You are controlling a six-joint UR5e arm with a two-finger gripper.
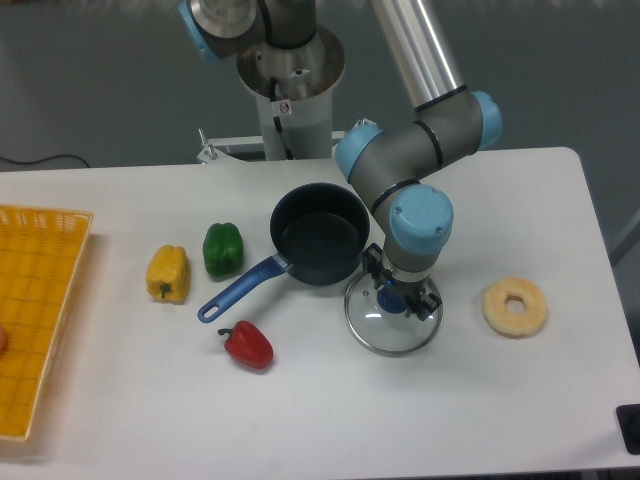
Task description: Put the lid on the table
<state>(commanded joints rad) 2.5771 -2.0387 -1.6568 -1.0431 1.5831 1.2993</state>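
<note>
A plain grey-blue wall (100,80) fills the space behind the white counter (420,410), with no windows or pictures on it. The light is soft and even, leaving only faint shadows on the counter top. A thin dark cable (40,160) runs along the far left edge. At the bottom right corner, a small black object (630,428) sits at the counter's edge.

3 peppers (222,248), 1 saucepan (320,233), 1 lid (392,322), 1 bagel, 1 tray (35,300).
</note>
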